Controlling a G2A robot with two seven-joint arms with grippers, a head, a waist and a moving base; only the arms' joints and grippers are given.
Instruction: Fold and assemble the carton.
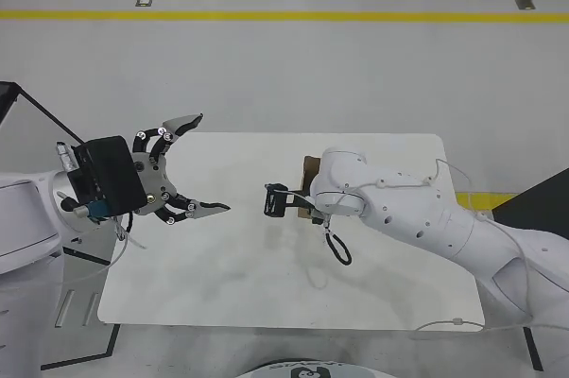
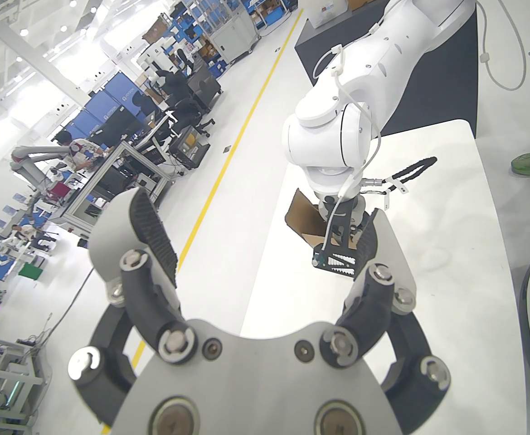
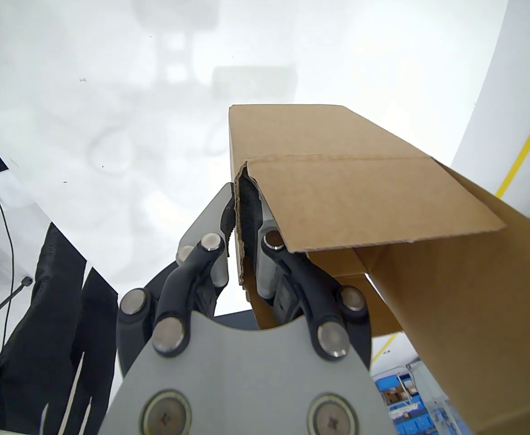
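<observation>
Cardboard wall of the carton (image 3: 360,192) is clamped tight in my right end effector (image 3: 245,215), with the carton over the bench (image 1: 379,283) middle, toward its far edge. My left end effector (image 1: 213,162) hangs over the bench's left side, spread wide, gripping nothing.

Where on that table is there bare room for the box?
On the table the strip nearest the robot is bare, as is the far right corner. Mid-table is crowded: the right gripper holds the carton there, facing the open left gripper.
</observation>
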